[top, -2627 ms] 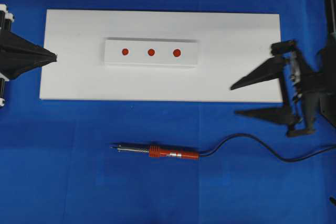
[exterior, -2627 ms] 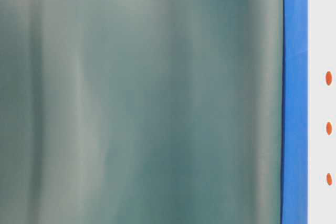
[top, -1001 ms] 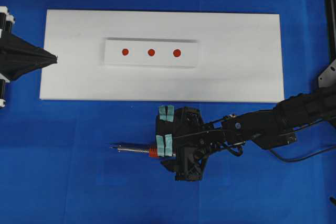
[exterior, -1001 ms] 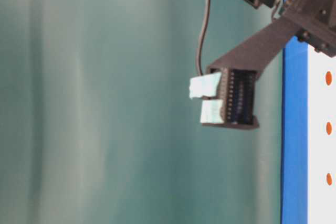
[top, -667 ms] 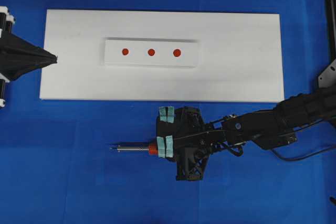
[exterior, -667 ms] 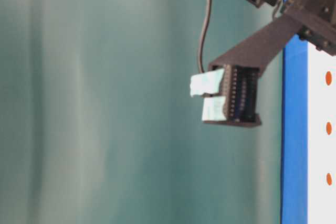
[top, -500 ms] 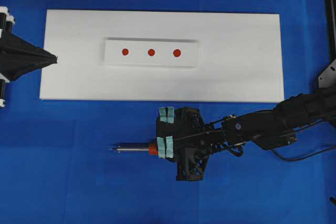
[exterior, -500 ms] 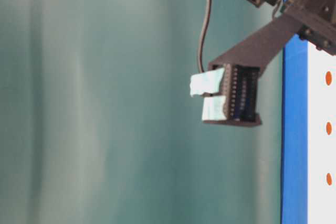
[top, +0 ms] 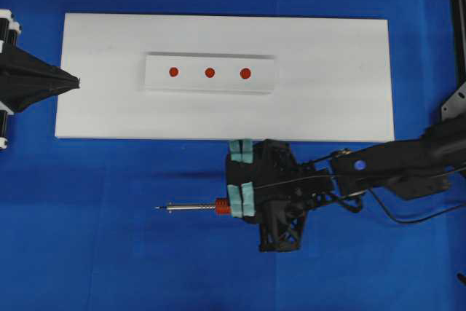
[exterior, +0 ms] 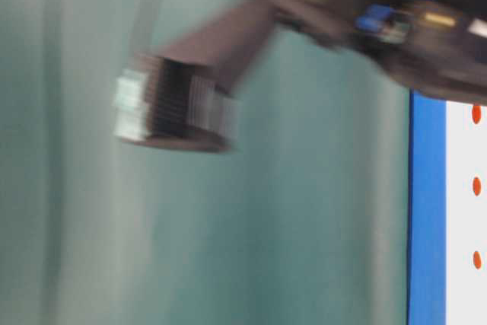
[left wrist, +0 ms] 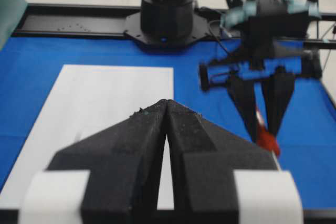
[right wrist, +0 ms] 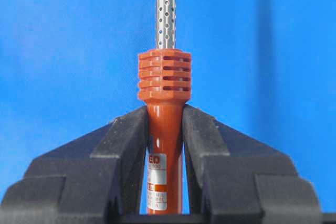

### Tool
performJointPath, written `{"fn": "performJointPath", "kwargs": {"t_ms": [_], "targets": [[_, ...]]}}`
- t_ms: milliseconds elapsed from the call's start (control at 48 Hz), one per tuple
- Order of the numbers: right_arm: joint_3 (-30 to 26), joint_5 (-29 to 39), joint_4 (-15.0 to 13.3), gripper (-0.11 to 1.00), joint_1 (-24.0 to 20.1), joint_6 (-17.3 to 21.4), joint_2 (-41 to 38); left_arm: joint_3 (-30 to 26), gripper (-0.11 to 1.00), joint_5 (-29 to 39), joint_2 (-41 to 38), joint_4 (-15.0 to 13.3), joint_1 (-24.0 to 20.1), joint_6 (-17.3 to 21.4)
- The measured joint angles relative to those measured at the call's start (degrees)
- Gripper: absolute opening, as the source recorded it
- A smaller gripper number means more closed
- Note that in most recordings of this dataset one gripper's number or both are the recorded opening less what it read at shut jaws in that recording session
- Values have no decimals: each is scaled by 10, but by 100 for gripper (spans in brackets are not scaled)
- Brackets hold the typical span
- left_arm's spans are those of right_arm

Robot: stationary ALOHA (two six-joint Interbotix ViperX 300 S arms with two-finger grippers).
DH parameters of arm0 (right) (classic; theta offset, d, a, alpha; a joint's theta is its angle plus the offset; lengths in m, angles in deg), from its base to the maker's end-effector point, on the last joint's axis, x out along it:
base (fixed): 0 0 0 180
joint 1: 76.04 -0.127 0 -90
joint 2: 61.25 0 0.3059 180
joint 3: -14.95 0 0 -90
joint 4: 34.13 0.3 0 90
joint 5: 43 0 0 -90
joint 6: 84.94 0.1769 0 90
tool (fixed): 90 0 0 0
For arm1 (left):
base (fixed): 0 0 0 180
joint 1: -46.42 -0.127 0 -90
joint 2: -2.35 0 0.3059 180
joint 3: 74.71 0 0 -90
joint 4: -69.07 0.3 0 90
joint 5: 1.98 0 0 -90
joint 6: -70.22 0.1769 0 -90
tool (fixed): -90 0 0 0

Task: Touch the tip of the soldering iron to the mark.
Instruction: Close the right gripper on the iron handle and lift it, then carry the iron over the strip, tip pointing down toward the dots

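I am gripping the soldering iron (right wrist: 164,129) with the right gripper (top: 242,181), whose two black fingers (right wrist: 126,145) are pressing on either side of the red-orange handle, just behind its ribbed collar. Ahead of the collar, the perforated silver shaft is running straight out from the jaws, away from the wrist camera. In the overhead view the iron (top: 191,207) is pointing to the left of the gripper, its thin tip reaching out over the blue table cover (top: 109,253).

Beyond the iron, on the far side of it from me in the overhead view, the white board (top: 335,71) is lying flat, and its near edge is sitting just beside the gripper's upper teal-taped fingertip. On the board a raised white strip (top: 156,78) is carrying three red marks (top: 210,73) in a row, all well apart from the iron's tip.

I am keeping the left gripper (top: 73,82) clenched on nothing, its dark wedge-shaped fingers (left wrist: 136,140) meeting along a thin seam, with the tip hovering high over the board's left edge, far from the iron. The table-level view is showing the right gripper (exterior: 171,108) only as a blur.
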Motion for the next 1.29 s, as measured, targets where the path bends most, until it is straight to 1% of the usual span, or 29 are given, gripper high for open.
{"fn": "performJointPath", "kwargs": {"t_ms": [83,229,334,438,584,751,834,938,1022,1147,1293], "targets": [[-6,34,-11,6,0,0,31,0,0,0,0,0,0,0],[-18,97,-22,6,0,0,66,0,0,0,0,0,0,0],[-28,142,-29,6,0,0,84,0,0,0,0,0,0,0],[-39,170,-34,6,-1,1,95,1,0,0,0,0,1,-2],[-43,177,-37,6,-2,1,96,1,0,0,-2,0,0,-12],[-43,176,-45,6,-3,1,95,3,0,0,-2,0,0,-12],[-43,176,-59,6,-3,1,96,3,0,0,-2,0,1,-12],[-43,176,-85,6,3,0,96,3,0,0,-2,0,0,-12],[-43,177,-100,6,16,-3,96,3,0,0,-1,-1,0,-12],[-37,178,-118,6,48,-14,101,3,0,0,-2,0,0,-12],[-23,182,-124,6,85,-54,112,4,0,0,-2,0,0,-12]]}}
